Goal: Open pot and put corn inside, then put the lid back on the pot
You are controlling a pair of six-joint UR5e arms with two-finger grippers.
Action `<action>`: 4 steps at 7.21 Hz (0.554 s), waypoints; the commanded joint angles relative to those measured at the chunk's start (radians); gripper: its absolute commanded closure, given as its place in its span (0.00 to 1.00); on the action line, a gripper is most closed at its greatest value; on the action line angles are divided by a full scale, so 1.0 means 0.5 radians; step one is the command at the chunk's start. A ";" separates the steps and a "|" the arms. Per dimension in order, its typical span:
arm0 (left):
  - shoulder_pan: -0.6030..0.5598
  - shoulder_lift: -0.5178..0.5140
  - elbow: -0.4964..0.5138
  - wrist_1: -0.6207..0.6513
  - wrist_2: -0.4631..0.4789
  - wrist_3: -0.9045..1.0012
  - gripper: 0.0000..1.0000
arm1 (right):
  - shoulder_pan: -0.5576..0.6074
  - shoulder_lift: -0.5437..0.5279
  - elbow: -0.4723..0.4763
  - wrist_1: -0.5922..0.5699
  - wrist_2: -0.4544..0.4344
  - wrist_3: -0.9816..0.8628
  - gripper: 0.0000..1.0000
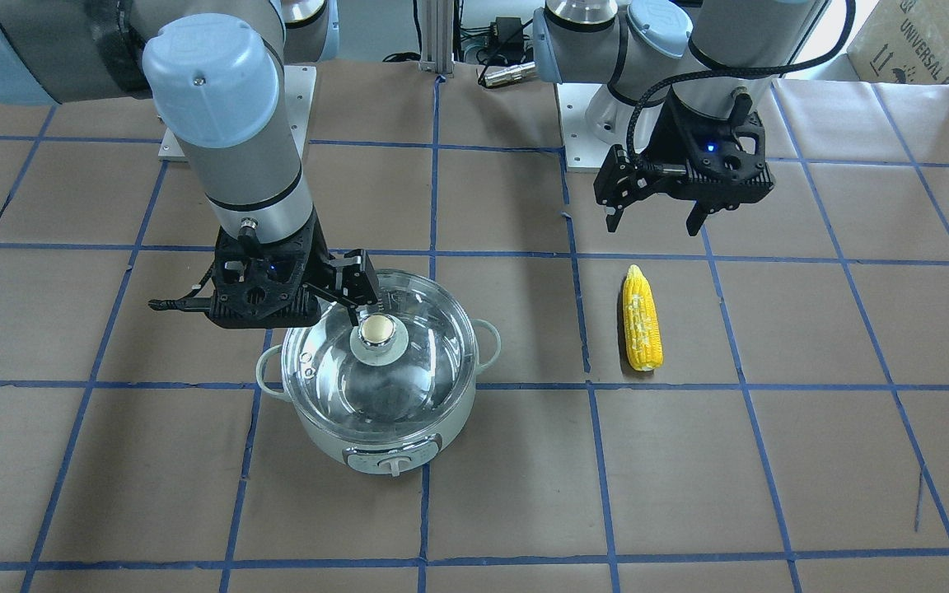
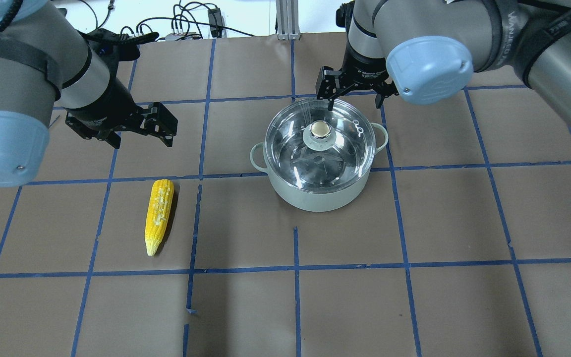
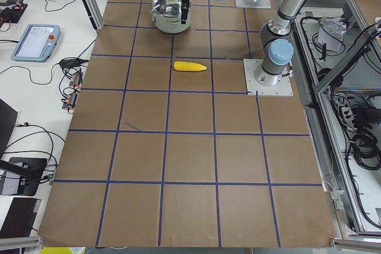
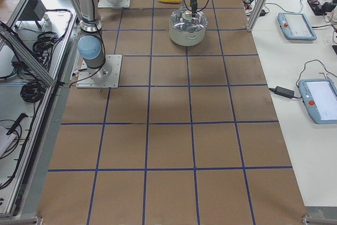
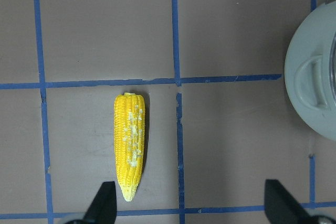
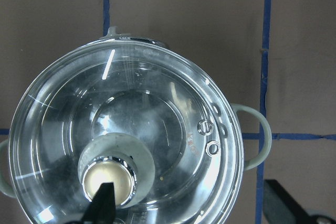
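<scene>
From the front, nothing is done yet: the lid (image 1: 409,371) sits on the pot (image 1: 322,432), and the corn (image 1: 642,319) lies on the tabletop (image 1: 771,461) at the pot's 3 o'clock. Overhead, the right claw (image 2: 355,101) hangs spread over the lid's 12 o'clock edge. The left claw (image 2: 142,144) hangs spread and empty at the corn's 12 o'clock.

A cardboard box (image 1: 923,37) reads "UNIVERSAL".
</scene>
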 commanded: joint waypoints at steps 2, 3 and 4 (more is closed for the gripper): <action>0.002 0.002 -0.006 0.000 0.000 0.000 0.00 | 0.085 0.074 -0.005 -0.105 -0.004 0.159 0.00; 0.002 -0.010 -0.016 0.006 0.003 0.000 0.00 | 0.085 0.077 0.001 -0.108 0.002 0.209 0.00; 0.002 -0.010 -0.019 0.006 0.000 0.000 0.00 | 0.088 0.080 0.025 -0.148 -0.001 0.224 0.00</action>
